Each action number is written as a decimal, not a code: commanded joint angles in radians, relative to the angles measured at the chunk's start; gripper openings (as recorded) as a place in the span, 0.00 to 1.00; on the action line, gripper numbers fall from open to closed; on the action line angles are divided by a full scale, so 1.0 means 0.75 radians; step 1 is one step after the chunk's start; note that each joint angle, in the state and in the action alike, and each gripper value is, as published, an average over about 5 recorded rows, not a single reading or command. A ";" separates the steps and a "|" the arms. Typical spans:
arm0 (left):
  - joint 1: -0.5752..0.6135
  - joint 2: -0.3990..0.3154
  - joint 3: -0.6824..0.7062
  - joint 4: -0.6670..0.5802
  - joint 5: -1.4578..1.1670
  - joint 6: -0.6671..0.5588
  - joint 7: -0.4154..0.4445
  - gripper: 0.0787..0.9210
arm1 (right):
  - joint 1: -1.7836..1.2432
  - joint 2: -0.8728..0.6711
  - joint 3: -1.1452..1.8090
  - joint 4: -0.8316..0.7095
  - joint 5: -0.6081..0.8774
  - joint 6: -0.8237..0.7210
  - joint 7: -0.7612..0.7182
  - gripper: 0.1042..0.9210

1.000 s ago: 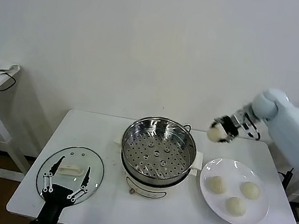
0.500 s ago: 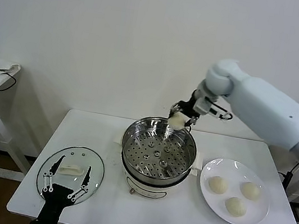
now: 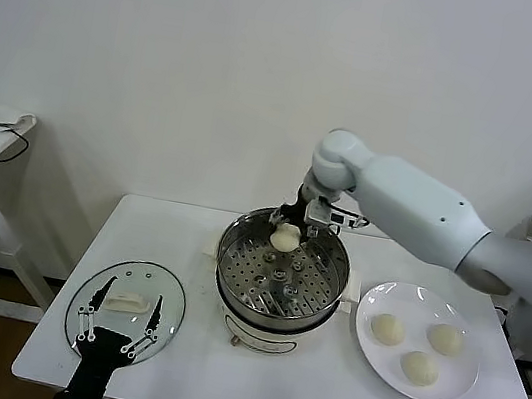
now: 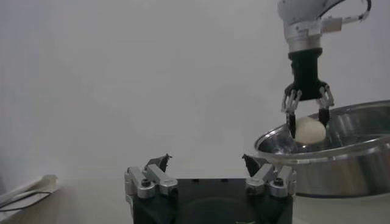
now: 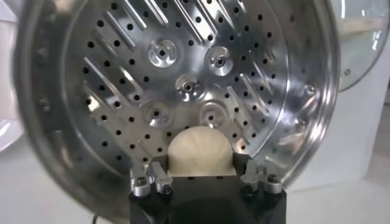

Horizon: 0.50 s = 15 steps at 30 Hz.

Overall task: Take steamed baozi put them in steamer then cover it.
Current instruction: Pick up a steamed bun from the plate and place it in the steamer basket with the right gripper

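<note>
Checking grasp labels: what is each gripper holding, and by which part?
Right gripper: a baozi, pinched by its sides over the steamer. Left gripper: nothing.

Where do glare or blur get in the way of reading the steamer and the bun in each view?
Head view: even light, steamer tray holes readable, mild sheen on its wall. Left wrist view: hazy, washed-out background; the right gripper and bun stand soft against the pot rim. Right wrist view: strong reflections streak the perforated tray, its rim is blurred, and the bun sits partly hidden behind the gripper body.
</note>
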 commanded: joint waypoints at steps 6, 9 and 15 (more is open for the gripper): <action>0.006 0.002 -0.011 0.002 -0.005 -0.006 -0.002 0.88 | -0.070 0.107 0.008 -0.110 -0.112 0.026 0.022 0.78; 0.005 0.000 -0.013 0.002 -0.006 -0.007 -0.004 0.88 | -0.067 0.102 0.009 -0.104 -0.105 0.016 0.024 0.84; 0.007 -0.004 -0.020 -0.003 -0.006 -0.010 -0.009 0.88 | -0.014 0.010 0.023 -0.026 0.040 -0.049 -0.044 0.88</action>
